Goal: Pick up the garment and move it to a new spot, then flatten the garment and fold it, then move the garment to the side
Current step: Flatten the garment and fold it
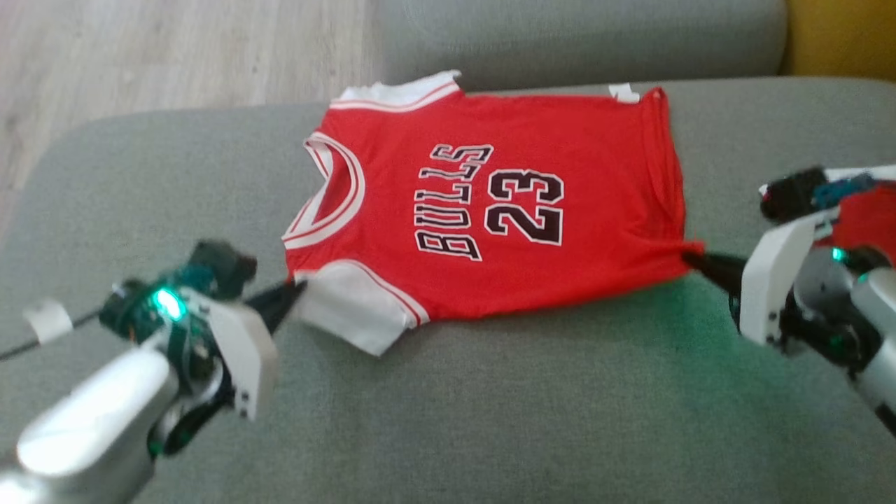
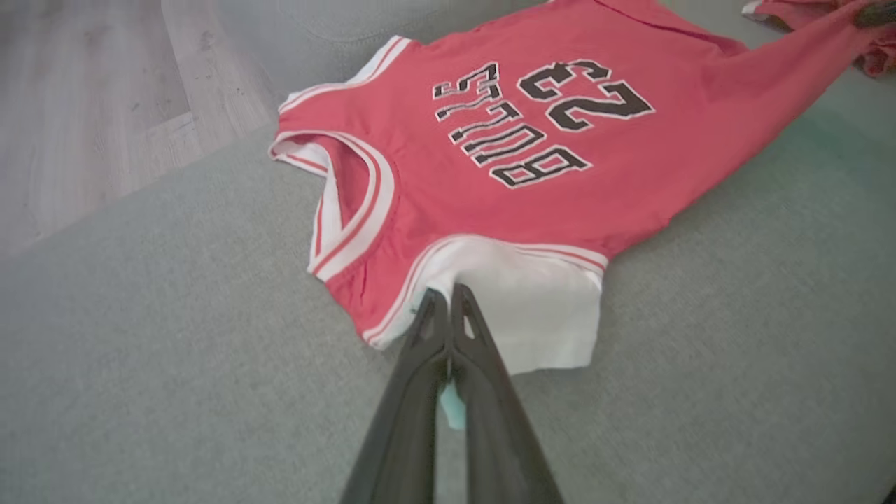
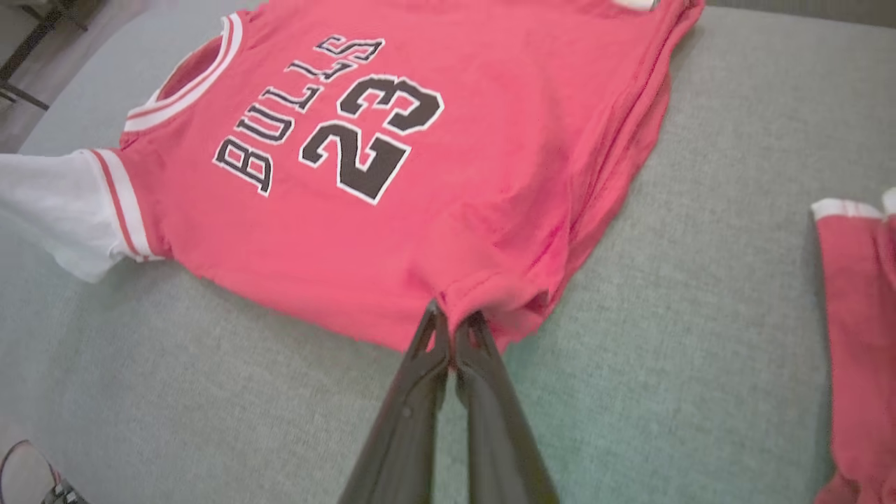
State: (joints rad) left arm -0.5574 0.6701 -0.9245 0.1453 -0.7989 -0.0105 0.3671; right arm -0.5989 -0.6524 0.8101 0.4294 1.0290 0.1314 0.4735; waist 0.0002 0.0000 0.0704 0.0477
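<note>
The garment (image 1: 504, 210) is a red jersey with white sleeves, "BULLS 23" on its front, lying spread on the grey sofa seat (image 1: 490, 406). My left gripper (image 1: 294, 292) is shut on the near white sleeve, and in the left wrist view the gripper (image 2: 446, 294) pinches that sleeve's edge on the garment (image 2: 518, 140). My right gripper (image 1: 689, 257) is shut on the near hem corner, pulled to a point. The right wrist view shows that gripper (image 3: 453, 318) clamped on bunched red cloth of the garment (image 3: 392, 175).
A second red piece of cloth (image 3: 857, 336) lies on the seat to the right, also seen behind my right arm (image 1: 868, 217). The sofa backrest (image 1: 581, 35) runs along the far side. Wooden floor (image 1: 140, 49) lies beyond the seat's left edge.
</note>
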